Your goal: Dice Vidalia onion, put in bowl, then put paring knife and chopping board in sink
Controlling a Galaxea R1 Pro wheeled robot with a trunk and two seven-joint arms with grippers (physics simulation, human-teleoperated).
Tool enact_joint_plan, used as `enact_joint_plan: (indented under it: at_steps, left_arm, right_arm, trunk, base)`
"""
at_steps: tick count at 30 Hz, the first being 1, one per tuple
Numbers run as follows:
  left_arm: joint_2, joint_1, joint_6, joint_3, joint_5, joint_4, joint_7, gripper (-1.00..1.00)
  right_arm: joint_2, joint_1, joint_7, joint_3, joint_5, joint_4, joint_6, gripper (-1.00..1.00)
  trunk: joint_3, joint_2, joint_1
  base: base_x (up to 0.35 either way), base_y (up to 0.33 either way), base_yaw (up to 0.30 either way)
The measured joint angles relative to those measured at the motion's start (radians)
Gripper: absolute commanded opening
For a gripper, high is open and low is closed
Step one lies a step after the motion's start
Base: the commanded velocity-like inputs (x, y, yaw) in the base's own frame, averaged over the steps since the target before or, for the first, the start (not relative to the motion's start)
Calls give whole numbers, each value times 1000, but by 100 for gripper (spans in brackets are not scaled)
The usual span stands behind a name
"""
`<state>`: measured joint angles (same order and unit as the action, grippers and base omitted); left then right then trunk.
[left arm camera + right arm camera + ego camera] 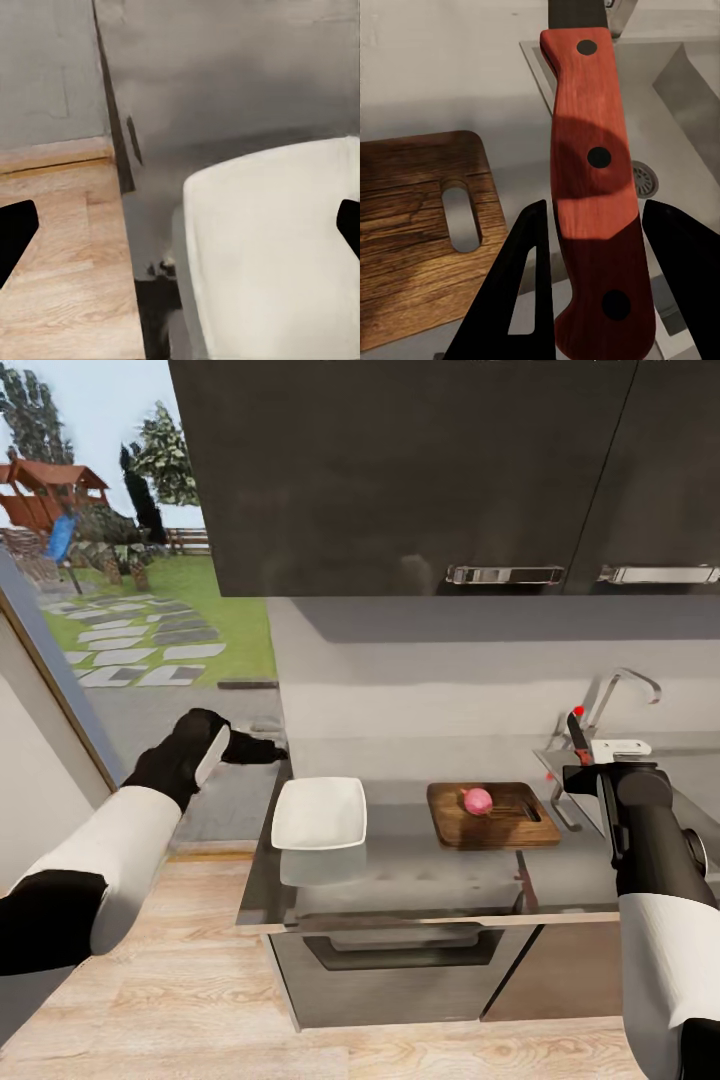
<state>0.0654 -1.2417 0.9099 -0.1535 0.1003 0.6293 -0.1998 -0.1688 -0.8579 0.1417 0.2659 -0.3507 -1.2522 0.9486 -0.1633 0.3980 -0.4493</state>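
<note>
The Vidalia onion (478, 800) rests on the chopping board (500, 822), which lies on the countertop (420, 880) left of the sink (664, 135). My right gripper (588, 768) hovers above the counter between board and sink, shut on the paring knife (579, 740), blade pointing up and away. In the right wrist view the red handle (592, 187) is pinched in the right gripper (598, 217), with the board (412, 225) beside it. The white bowl (320, 812) sits left of the board. My left gripper (262, 748) hangs open to the left of the bowl, empty.
A chrome tap (622, 690) with a red knob stands behind the sink. Black upper cabinets (420, 470) hang over the counter. The counter's left end borders wood floor (150, 980) and a glass wall to a garden. An oven front (400, 955) sits below.
</note>
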Motion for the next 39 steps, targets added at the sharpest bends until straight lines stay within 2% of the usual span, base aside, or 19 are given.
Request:
enact_joint_plan:
  at_steps: [1, 2, 4, 29, 39]
  left_arm:
    - [17, 0, 47, -2, 2, 103, 0, 100]
    - [24, 0, 66, -4, 3, 155, 0, 100]
    - [32, 0, 83, -5, 3, 192, 0, 100]
    - [38, 0, 90, -5, 1, 107, 0, 100]
    - [38, 0, 90, -5, 0, 68, -1, 100]
  right_arm:
    - [0, 0, 0, 0, 0, 0, 0, -100]
    - [0, 0, 0, 0, -1, 0, 0, -100]
    - [0, 0, 0, 0, -1, 0, 0, -100]
    - [-1, 0, -2, -1, -1, -2, -1, -100]
    - [-1, 0, -3, -2, -1, -54, -2, -100]
  trunk:
    - [0, 0, 0]
    - [0, 0, 0]
    - [0, 0, 0]
    - [0, 0, -1]
    - [0, 0, -1]
  base:
    - [0, 0, 0]
    - [0, 0, 0]
    - [-8, 0, 0]
    - [-309, 0, 0]
    - [-335, 0, 0]
